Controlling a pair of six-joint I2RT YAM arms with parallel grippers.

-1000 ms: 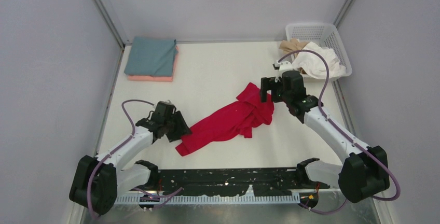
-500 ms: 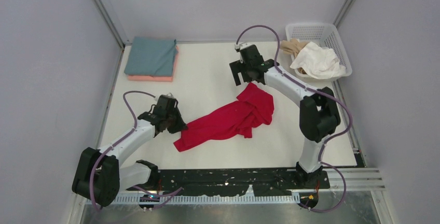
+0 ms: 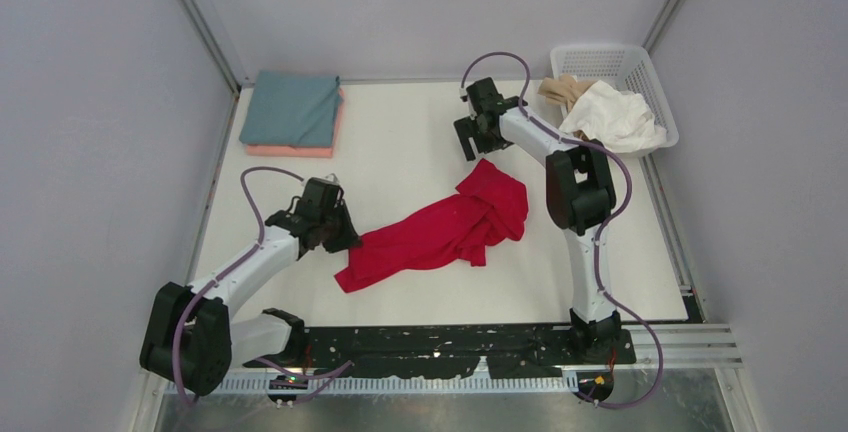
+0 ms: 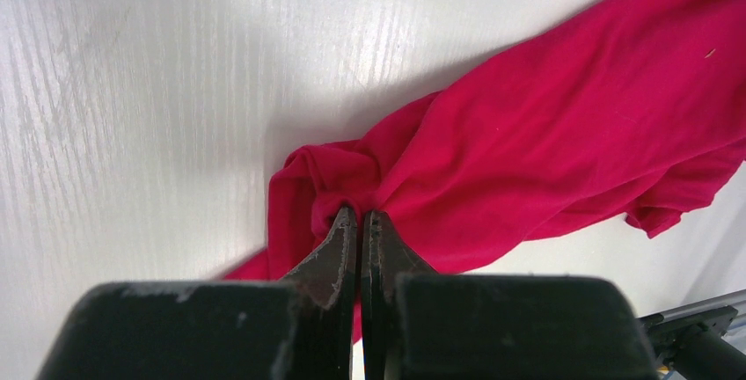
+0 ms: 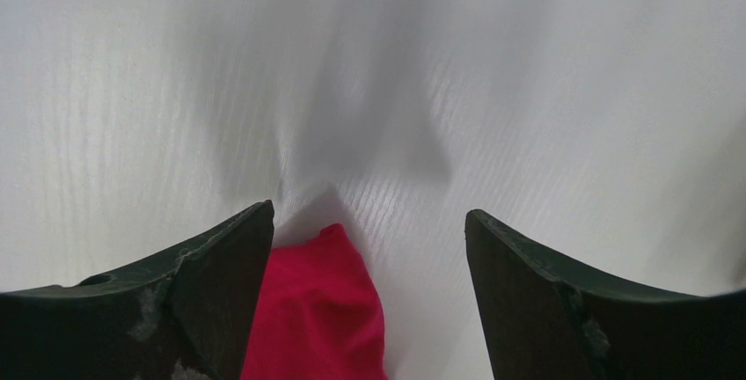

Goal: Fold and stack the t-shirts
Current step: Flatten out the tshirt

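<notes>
Left claw (image 4: 359,222): clenched on a bunched fold at the near-left end of the red t-shirt (image 3: 450,227). Its tips are pressed together with cloth puckered between them, low over the table (image 3: 400,142).

Right claw (image 5: 369,222): released and grasping nothing, with the jaws wide apart. It hovers above the table at the far end of the red t-shirt, whose tip shows between its fingers.

Red t-shirt: 1 item, crumpled and drawn out in a diagonal strip across the middle of the table.

Grey-teal t-shirt (image 3: 290,109): folded, lying on the folded salmon pink t-shirt (image 3: 290,151). They make a stack of 2 in the far-left corner.

White t-shirt (image 3: 615,117) and beige t-shirt (image 3: 565,89): 2 items, loose and unfolded. They are heaped in the basket (image 3: 610,57) at the far-right corner, with the beige one draped over its rim.
</notes>
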